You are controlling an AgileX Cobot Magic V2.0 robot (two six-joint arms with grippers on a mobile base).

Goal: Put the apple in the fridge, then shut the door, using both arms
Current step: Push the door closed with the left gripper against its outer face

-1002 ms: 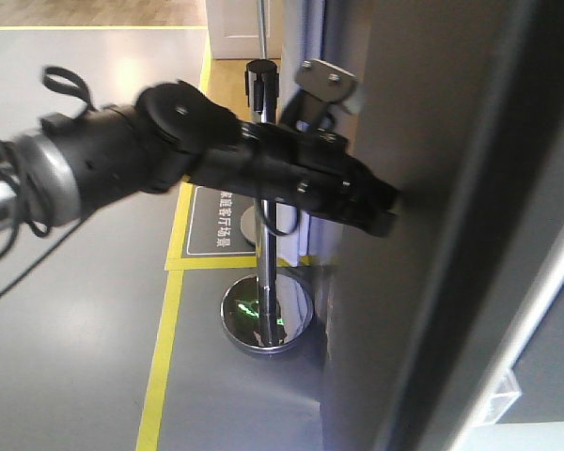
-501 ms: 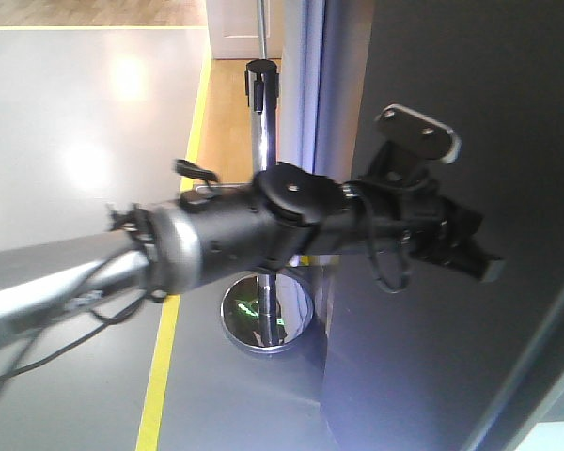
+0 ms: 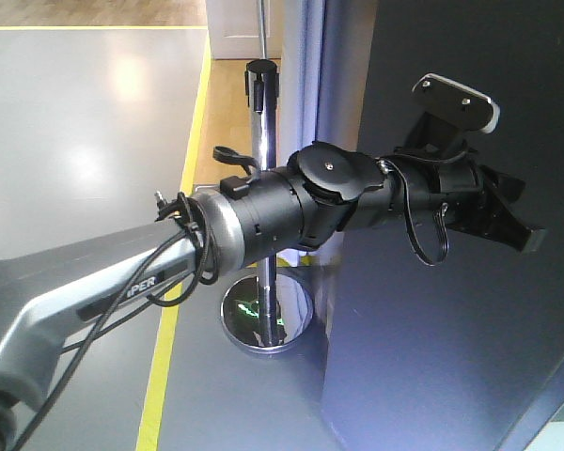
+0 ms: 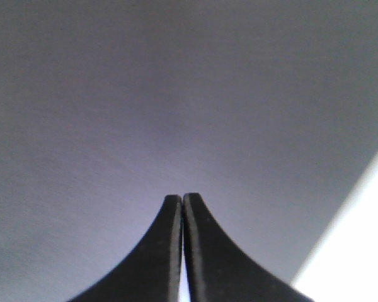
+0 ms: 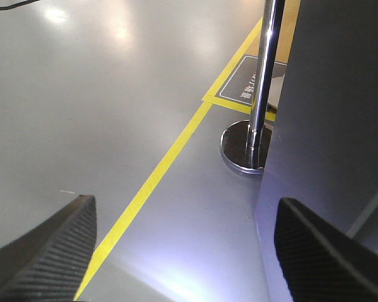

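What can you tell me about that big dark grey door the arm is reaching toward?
The door is a tall, flat, dark grey panel with a smooth matte, metal-like face and a bluish sheen. It fills the right of the front view. The left end effector, jaws shut, points at its face; actual contact can't be confirmed. No handle is visible.
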